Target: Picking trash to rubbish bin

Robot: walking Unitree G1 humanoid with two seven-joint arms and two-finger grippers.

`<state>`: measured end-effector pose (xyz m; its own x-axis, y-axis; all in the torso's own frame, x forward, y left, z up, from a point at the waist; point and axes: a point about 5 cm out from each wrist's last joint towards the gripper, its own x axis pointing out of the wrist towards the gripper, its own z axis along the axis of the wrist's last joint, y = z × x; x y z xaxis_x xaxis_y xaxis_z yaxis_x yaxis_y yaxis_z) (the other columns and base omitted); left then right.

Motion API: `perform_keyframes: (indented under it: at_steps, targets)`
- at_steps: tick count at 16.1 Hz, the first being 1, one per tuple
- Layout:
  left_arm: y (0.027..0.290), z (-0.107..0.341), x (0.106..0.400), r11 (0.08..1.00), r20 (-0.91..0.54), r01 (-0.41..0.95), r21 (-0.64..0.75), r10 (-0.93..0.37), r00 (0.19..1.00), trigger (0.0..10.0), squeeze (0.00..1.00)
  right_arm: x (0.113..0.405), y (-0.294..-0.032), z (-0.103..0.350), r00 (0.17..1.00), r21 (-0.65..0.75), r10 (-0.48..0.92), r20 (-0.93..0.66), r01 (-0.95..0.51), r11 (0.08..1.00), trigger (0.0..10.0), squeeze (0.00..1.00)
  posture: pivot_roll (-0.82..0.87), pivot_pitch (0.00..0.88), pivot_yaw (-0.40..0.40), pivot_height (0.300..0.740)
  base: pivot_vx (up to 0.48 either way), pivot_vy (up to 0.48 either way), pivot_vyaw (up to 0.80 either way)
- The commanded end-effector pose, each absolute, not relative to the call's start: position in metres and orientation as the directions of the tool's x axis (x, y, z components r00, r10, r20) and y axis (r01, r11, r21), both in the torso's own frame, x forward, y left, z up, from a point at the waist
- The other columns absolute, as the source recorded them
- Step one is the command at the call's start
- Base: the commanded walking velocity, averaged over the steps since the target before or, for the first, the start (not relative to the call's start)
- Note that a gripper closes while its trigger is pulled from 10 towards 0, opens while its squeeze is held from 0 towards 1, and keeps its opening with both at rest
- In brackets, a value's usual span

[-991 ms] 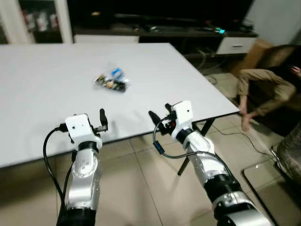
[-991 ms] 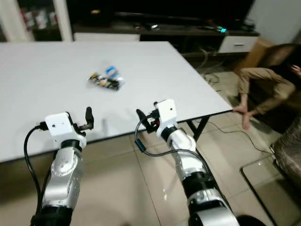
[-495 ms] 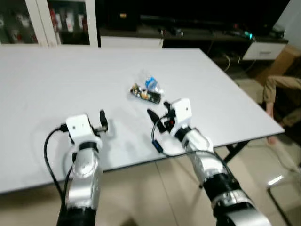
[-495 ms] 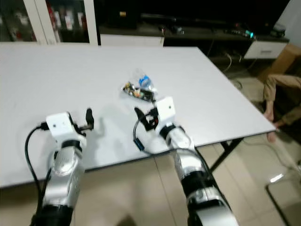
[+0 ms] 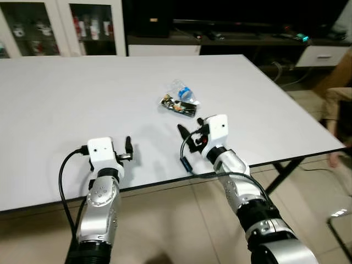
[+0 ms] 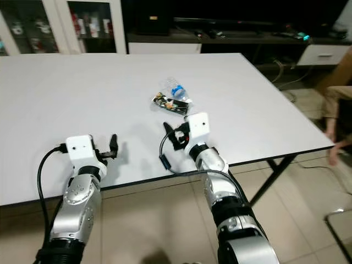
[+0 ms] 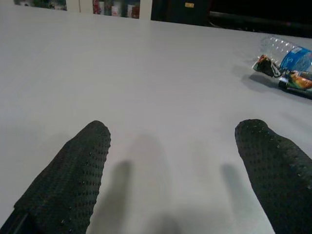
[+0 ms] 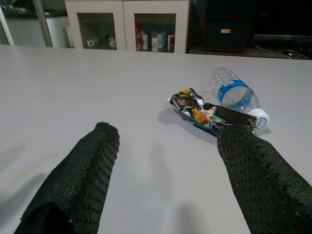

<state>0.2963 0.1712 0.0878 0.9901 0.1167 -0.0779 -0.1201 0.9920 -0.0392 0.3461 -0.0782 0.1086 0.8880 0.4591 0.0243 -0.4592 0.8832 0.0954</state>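
A white table (image 6: 66, 93) carried a clear plastic bottle (image 6: 177, 91) with a blue label and a crumpled wrapper (image 6: 170, 104), touching each other, nearer its right edge than its left. The right gripper (image 6: 175, 133) hovered over the near edge just before the wrapper, fingers spread. The left gripper (image 6: 113, 146) hung above the near edge, well apart from the trash.

I count 1 clear plastic bottle (image 5: 183, 92) with a blue label and 1 crumpled wrapper (image 5: 178, 106) beside it, both on 1 white table (image 5: 66, 99). I have 2 grippers over it: my left gripper (image 5: 128, 149) and my right gripper (image 5: 187, 135).
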Motion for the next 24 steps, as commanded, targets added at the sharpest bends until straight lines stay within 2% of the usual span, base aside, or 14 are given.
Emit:
perform_keyframes:
  at_steps: [1,6,8,15,24]
  targets:
    - [0.167,0.092,0.297,0.996,-0.072,-0.079,-0.042,0.076,0.994,10.0,0.0,0.35,-0.081,0.114,0.9,0.113,0.433,0.047,-0.436,0.893,10.0,0.0,0.01,0.0,-0.036,0.74,0.0,0.0,0.0]
    - [0.168,0.094,0.297,0.999,-0.08,-0.026,-0.042,0.022,0.997,10.0,0.0,0.35,-0.087,0.111,0.923,0.131,0.38,0.055,-0.384,0.914,10.0,0.0,0.01,0.012,0.006,0.74,0.0,0.0,0.0]
    - [0.169,0.105,0.3,0.999,-0.042,-0.021,-0.048,0.019,0.999,10.0,0.0,0.348,-0.086,0.111,0.923,0.129,0.379,0.062,-0.384,0.914,10.0,0.0,0.01,0.032,0.007,0.74,0.0,0.0,0.0]
    - [0.182,0.112,0.298,0.997,-0.026,-0.048,-0.053,0.047,0.999,10.0,0.0,0.34,-0.067,0.118,0.898,0.123,0.426,0.11,-0.438,0.891,10.0,0.0,0.02,0.099,0.005,0.74,0.408,0.0,0.0]
    - [0.18,0.106,0.287,0.998,-0.066,-0.048,-0.044,0.045,0.997,10.0,0.0,0.335,-0.068,0.119,0.906,0.104,0.408,0.117,-0.419,0.902,10.0,0.0,0.02,0.127,0.014,0.74,0.357,0.0,0.0]
